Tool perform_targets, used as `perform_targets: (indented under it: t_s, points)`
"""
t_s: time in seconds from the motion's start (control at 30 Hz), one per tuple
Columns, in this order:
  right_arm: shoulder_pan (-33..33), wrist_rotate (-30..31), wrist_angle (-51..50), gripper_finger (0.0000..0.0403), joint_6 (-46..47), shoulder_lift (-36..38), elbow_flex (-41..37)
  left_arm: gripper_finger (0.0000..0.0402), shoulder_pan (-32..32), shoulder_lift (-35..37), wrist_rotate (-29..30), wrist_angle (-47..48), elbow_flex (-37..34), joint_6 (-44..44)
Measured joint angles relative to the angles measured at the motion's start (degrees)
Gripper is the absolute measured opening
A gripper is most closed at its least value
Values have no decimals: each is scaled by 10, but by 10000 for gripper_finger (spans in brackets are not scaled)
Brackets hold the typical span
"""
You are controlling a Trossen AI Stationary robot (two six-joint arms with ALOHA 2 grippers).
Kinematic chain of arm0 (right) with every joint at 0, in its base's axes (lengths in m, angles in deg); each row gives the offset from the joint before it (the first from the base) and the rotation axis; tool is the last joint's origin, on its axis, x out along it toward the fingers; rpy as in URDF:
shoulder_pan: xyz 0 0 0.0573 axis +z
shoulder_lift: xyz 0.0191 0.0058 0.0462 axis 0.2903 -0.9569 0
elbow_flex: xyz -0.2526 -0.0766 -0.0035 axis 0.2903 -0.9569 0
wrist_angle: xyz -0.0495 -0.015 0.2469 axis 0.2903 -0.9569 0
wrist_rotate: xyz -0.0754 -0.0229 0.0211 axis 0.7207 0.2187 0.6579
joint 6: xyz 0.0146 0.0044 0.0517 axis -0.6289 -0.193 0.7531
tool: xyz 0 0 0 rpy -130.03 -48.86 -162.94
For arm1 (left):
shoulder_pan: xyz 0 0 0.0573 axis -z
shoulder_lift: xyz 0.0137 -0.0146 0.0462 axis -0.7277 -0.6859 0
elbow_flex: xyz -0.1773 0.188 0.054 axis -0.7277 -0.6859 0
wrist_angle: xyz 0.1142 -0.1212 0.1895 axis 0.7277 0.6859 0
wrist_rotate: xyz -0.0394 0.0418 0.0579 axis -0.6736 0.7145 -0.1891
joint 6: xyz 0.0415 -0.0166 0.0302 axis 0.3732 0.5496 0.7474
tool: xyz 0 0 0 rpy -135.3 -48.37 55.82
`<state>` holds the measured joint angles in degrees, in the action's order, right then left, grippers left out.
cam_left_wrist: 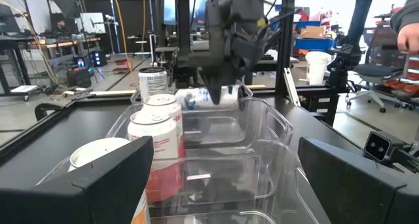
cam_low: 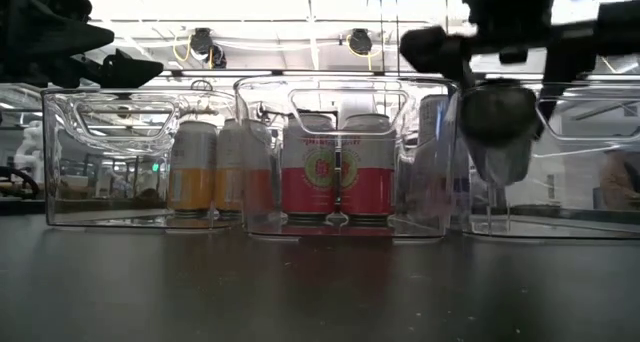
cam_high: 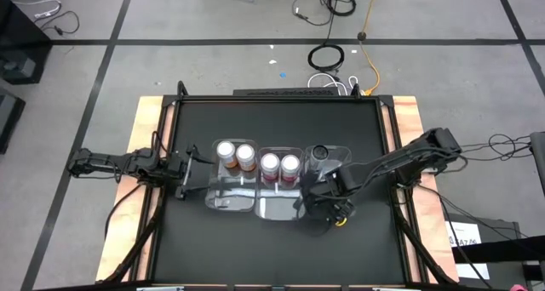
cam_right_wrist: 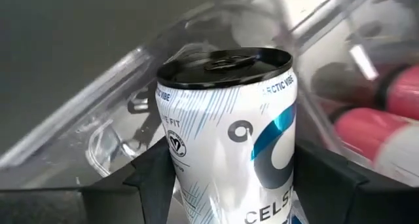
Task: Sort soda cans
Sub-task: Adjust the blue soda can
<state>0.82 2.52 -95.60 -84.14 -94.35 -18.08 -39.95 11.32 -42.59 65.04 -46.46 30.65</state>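
Three clear bins stand in a row. Two orange cans (cam_high: 236, 154) stand in the left bin, two red cans (cam_high: 280, 164) in the middle bin, and one dark-topped can (cam_high: 321, 153) in the right bin. My right gripper (cam_high: 328, 204) is at the near end of the right bin, shut on a white-and-silver can with a black top (cam_right_wrist: 229, 119). My left gripper (cam_high: 189, 168) waits open just left of the left bin; its fingers (cam_left_wrist: 98, 178) frame the bins in the left wrist view. My right gripper pinches the black-topped can between its two fingers (cam_right_wrist: 154, 178), on the side wall (cam_right_wrist: 196, 185) below the top rim, one finger on each side. The low view shows the can (cam_low: 497, 132) lifted clear of the table and tilted, inside the right bin.
The clear bins (cam_high: 232, 197) have open near halves with free floor. The right bin's wall (cam_right_wrist: 131, 73) lies close behind the held can. Dark table stretches free on the near side (cam_high: 272, 248). Wooden side rails border the table left and right.
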Motion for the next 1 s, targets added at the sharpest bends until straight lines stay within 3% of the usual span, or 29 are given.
perform_targets:
  t_s: [0.4,0.6,1.0]
  points:
    - [-1,4,11,243,190,86,7,389,0,0,0,0,0,0]
    - [-1,9,23,244,335,115,7,389,0,0,0,0,0,0]
    - [39,159,95,241,568,179,-31,389,0,0,0,0,0,0]
